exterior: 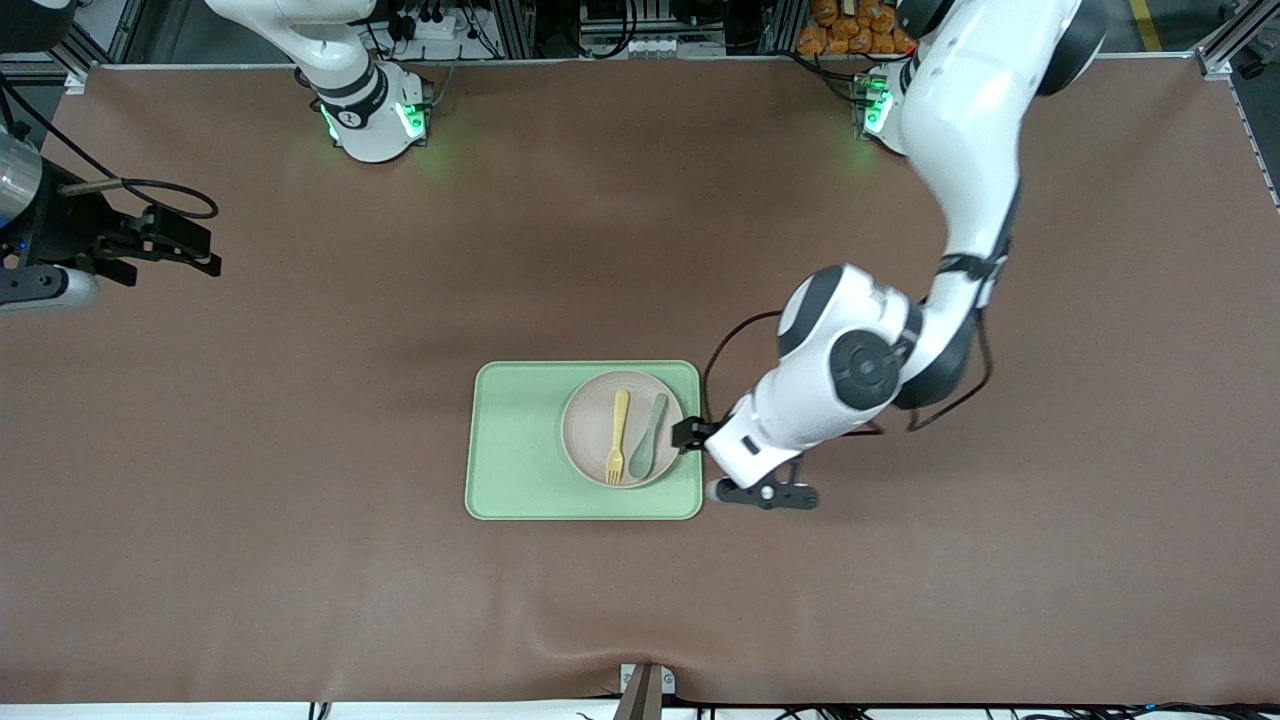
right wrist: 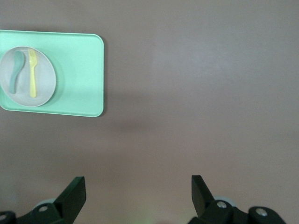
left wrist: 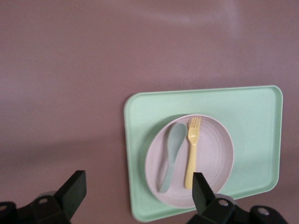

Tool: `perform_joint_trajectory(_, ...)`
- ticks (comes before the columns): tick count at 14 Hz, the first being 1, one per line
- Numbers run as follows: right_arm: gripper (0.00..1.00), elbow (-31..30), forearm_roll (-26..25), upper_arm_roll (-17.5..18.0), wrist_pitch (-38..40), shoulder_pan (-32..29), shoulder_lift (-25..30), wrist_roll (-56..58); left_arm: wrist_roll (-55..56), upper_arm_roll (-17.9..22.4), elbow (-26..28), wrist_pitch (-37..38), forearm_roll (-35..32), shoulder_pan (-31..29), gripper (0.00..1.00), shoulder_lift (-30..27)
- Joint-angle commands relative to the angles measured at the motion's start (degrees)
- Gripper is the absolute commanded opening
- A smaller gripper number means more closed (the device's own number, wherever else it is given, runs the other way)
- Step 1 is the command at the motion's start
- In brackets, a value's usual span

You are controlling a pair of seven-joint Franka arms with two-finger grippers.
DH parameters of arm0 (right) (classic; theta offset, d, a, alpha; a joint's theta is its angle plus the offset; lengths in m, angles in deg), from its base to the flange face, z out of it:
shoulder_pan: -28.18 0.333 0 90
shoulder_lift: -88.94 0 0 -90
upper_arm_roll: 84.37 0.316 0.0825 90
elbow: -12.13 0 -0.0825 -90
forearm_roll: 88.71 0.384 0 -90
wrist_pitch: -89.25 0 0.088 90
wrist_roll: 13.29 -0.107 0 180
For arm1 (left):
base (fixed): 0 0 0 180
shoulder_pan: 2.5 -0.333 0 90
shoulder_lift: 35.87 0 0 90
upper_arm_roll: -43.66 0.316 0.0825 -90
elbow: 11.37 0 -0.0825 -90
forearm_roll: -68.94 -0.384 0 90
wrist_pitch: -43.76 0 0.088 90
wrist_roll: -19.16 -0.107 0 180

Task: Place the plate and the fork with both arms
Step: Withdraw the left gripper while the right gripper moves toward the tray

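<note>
Worktop [exterior: 300, 560]: brown mat, bare apart from one setting near the middle.

Tray [exterior: 510, 450]: light green, rectangular, lying flat on the worktop.

My left arm [exterior: 960, 180] reaches in from its base and bends down to the tray's edge at that arm's end of the worktop. My right arm [exterior: 40, 230] waits, parked out at its own end of the worktop.

Plate [exterior: 590, 445]: beige, round, sitting on the tray, in the half toward my left arm.

Left claw [left wrist: 135, 193]: spread wide, empty, over the tray's edge, plate rim just ahead of the fingertips. Right claw [right wrist: 135, 191]: also wide and empty, over bare worktop, well apart from the tray.

Spoon [exterior: 648, 436]: grey-green, lying in the plate beside the fork, on the left-arm side.

Fork [exterior: 618, 436]: pale yellow, lying in the plate, tines toward the front camera.

Progress, my reading: nothing gripped now. Plate and fork sit stacked together; both pickups and both placements are done.
</note>
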State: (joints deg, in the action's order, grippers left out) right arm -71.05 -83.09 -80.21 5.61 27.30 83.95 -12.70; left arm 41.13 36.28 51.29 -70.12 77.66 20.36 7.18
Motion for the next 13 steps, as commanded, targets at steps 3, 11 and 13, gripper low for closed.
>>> perform_joint_trajectory(3, 1.0, 9.8, 2.0, 0.7, -1.0, 4.8, -8.7, -6.3, 0.3, -0.1, 2.3, 19.3, -4.9, -10.4, 1.0, -14.9)
perform_joint_trajectory(11, 1.0, 14.6, 1.5, 0.7, -15.6, 15.0, -20.9, -17.3, -8.1, -0.4, 4.5, 35.8, -9.5, -24.6, 1.0, -28.0)
perform_joint_trajectory(13, 1.0, 17.7, 1.4, 0.3, -18.4, 18.3, -25.8, -22.0, -13.6, -0.7, 9.1, 34.3, -9.0, -29.4, 1.0, -31.3)
